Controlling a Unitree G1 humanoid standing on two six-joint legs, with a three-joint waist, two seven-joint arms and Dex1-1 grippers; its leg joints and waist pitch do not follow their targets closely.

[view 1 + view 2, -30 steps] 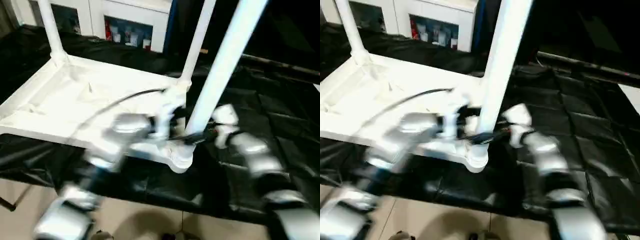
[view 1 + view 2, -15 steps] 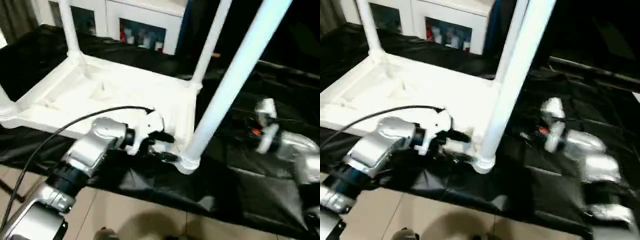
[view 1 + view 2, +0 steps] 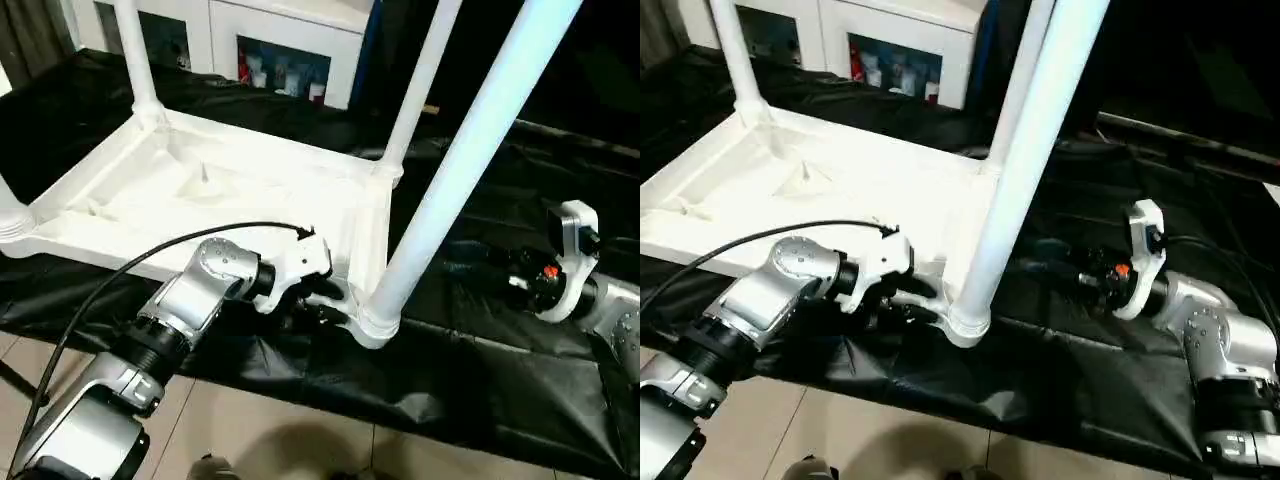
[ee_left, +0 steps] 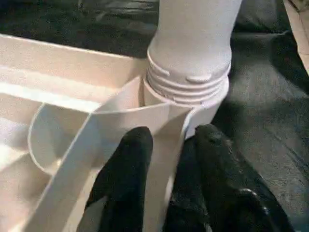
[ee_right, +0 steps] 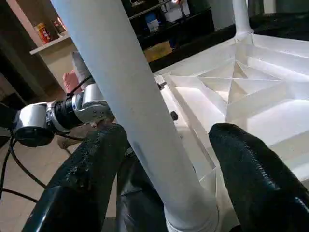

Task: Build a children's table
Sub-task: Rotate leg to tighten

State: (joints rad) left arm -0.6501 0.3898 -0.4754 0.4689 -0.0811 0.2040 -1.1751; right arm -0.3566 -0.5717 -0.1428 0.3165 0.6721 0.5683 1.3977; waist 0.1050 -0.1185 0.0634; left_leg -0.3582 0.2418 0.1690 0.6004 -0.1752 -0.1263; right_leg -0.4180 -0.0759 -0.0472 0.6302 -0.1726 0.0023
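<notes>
You are looking at the white table top (image 3: 200, 195) lying upside down on the black-draped surface (image 3: 520, 340), ribbed underside facing up, with its near edge reaching toward the surface's front edge. Three legs are standing up out of its corner sockets: the near leg (image 3: 460, 170) at the front corner closest to you, a second leg (image 3: 415, 90) at the corner behind it, and a third leg (image 3: 135, 55) at the far left corner. A fourth corner socket (image 3: 12, 222) is showing at the picture's left border, too cropped to tell what it is holding.

Compared with a second ago, your right end effector (image 3: 1090, 275) is no longer at the near leg; it is hanging well to the right of it over the black cloth, with its fingers (image 5: 251, 169) spread apart and gripping nothing, the leg passing between them in the wrist view without contact. Your left end effector (image 3: 318, 305) is now down at the front corner, where before it was up beside the leg. Its two black fingers (image 4: 125, 174) are straddling the thin white rim wall just below the threaded socket; whether they are pressing on it you cannot tell.

Behind the surface, a white cabinet (image 3: 290, 50) is holding a row of small bottles in its open compartment, too small to count
</notes>
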